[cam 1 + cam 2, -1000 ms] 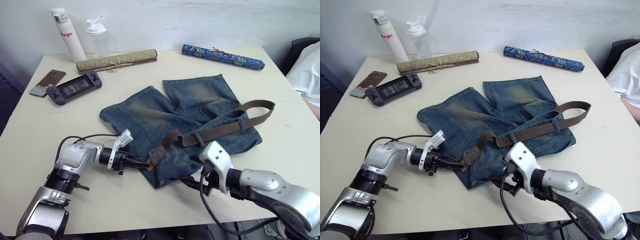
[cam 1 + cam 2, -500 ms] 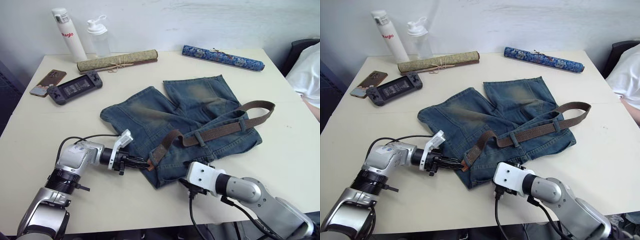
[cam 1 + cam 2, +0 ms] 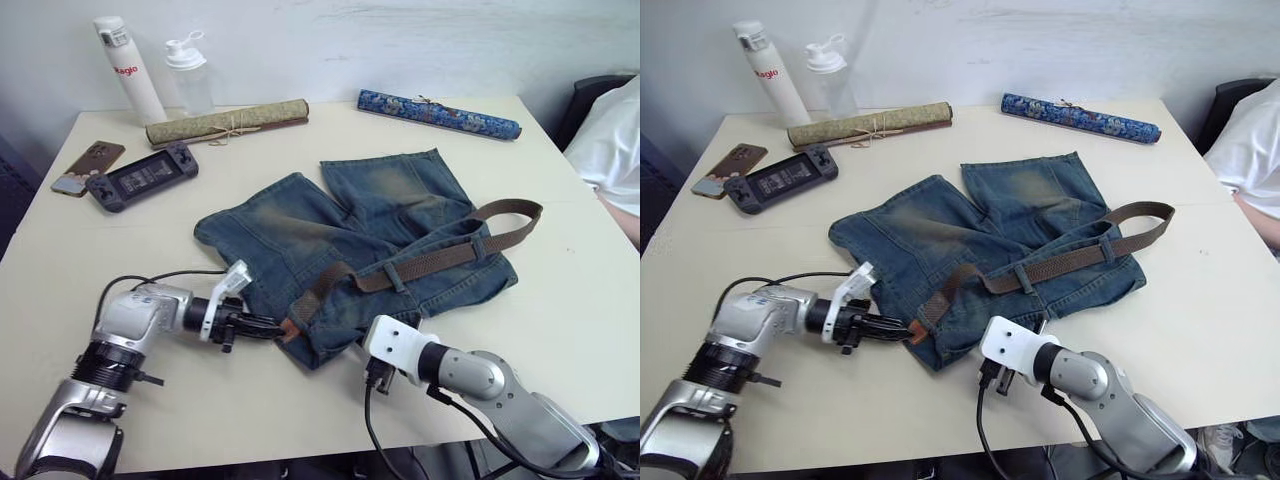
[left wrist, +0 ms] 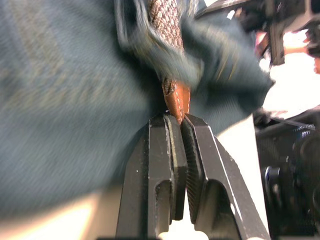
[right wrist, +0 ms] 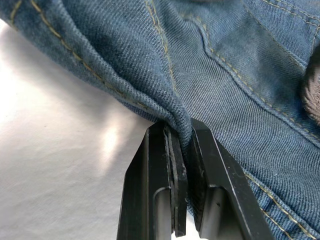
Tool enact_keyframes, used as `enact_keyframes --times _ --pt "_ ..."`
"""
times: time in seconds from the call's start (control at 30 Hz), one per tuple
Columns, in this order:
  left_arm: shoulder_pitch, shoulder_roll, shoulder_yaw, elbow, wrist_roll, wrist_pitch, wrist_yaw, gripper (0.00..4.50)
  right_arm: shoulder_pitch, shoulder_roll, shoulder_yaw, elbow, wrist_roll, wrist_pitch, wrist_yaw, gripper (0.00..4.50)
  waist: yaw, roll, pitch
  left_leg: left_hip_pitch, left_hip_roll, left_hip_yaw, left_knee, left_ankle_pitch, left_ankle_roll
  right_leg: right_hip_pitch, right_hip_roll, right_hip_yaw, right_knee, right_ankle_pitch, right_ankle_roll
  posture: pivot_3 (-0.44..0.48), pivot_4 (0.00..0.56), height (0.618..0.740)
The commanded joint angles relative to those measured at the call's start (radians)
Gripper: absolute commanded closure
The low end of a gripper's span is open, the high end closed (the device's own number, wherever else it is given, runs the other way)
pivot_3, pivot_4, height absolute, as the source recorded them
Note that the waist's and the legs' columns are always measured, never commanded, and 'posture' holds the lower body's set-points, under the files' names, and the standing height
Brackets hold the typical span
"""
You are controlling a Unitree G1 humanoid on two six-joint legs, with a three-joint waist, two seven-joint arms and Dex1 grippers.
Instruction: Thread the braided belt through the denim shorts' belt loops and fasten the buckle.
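Right gripper (image 5: 181, 131) now pinching denim shorts (image 3: 340, 215) edge, braided belt (image 3: 440, 255) beyond

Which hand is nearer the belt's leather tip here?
Left. The left hand is shut on the leather tip of the braided belt. The right hand pinches a fold of the denim shorts at their near edge, off to the side.

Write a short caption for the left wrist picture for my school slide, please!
Left gripper pinching the braided belt by its tan leather tip beside the denim shorts.
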Motion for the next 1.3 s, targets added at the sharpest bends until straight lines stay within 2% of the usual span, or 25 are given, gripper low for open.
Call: enact_keyframes --times 0.03,0.13,0.2,0.3,0.47,0.57,0.7,0.97,1.1,1.3 --pt "0.026 0.105 0.036 0.009 0.01 -0.063 -0.093 4.5 -0.002 0.017 -0.006 0.025 -0.023 0.018 0.007 4.46 0.001 0.0 0.0 0.0 0.0 0.0 0.0 0.0 0.0 0.0 0.0 0.0 0.0 0.0 0.0 0.0 0.15 0.737" --pt "0.037 0.205 0.043 0.061 0.017 -0.099 -0.184 4.5 -0.006 0.029 -0.004 0.033 -0.029 0.017 0.012 4.46 0.001 0.0 0.0 0.0 0.0 0.0 0.0 0.0 0.0 0.0 0.0 0.0 0.0 0.0 -0.001 0.0 0.15 0.737" --pt "0.044 0.292 0.025 0.15 0.063 -0.2 -0.274 4.5 -0.01 0.035 -0.004 0.043 -0.033 0.014 0.016 4.46 -0.002 0.0 0.0 0.0 0.0 0.0 0.0 -0.001 0.0 -0.001 0.0 0.0 0.0 -0.001 -0.001 0.0 0.15 0.737" --pt "0.001 0.39 -0.047 0.304 0.121 -0.397 -0.303 4.5 -0.017 0.046 -0.002 0.053 -0.037 0.013 0.024 4.46 0.0 -0.001 0.0 0.0 0.0 0.001 0.0 -0.001 -0.001 -0.002 -0.001 0.0 0.002 -0.002 -0.003 0.0 0.15 0.737" --pt "-0.183 0.452 -0.161 0.642 0.27 -0.764 -0.303 4.5 -0.029 0.063 0.004 0.054 -0.042 0.016 0.034 4.46 0.004 -0.004 -0.002 0.0 0.0 0.0 0.0 -0.003 0.001 -0.003 -0.002 -0.002 0.003 -0.002 -0.004 0.0 0.15 0.737" --pt "-0.236 0.477 -0.23 0.754 0.302 -0.877 -0.303 4.5 -0.032 0.07 0.007 0.054 -0.045 0.017 0.038 4.46 0.0 -0.004 -0.002 -0.001 0.0 0.001 -0.001 -0.003 0.001 -0.004 -0.002 -0.001 0.004 -0.002 -0.004 0.0 0.15 0.737" --pt "-0.273 0.511 -0.275 0.926 0.465 -1.079 -0.284 4.5 -0.038 0.082 0.013 0.055 -0.047 0.017 0.045 4.46 -0.002 -0.005 -0.003 -0.001 0.001 0.004 0.0 -0.004 0.001 -0.006 -0.002 -0.002 0.004 -0.002 -0.004 0.0 0.15 0.737" --pt "-0.284 0.561 -0.292 1.116 0.701 -1.219 -0.073 4.5 -0.054 0.093 0.021 0.068 -0.057 0.011 0.061 4.46 -0.014 -0.007 -0.003 -0.001 0.003 0.015 -0.001 -0.004 0.001 -0.015 -0.001 -0.006 0.011 -0.003 -0.003 0.0 0.15 0.737" --pt "-0.28 0.543 -0.226 1.145 0.689 -1.183 -0.086 4.5 -0.056 0.1 0.023 0.074 -0.062 0.007 0.065 4.46 -0.015 -0.007 -0.004 0.0 0.004 0.017 0.0 -0.004 0.001 -0.015 -0.001 -0.007 0.012 -0.004 -0.003 0.0 0.15 0.737" --pt "-0.242 0.565 -0.25 1.151 0.779 -1.225 0.098 4.5 -0.061 0.102 0.025 0.082 -0.061 0.001 0.072 4.46 -0.015 -0.007 -0.004 0.0 0.004 0.017 0.0 -0.004 0.001 -0.015 0.0 -0.006 0.012 -0.004 -0.003 0.0 0.15 0.737"
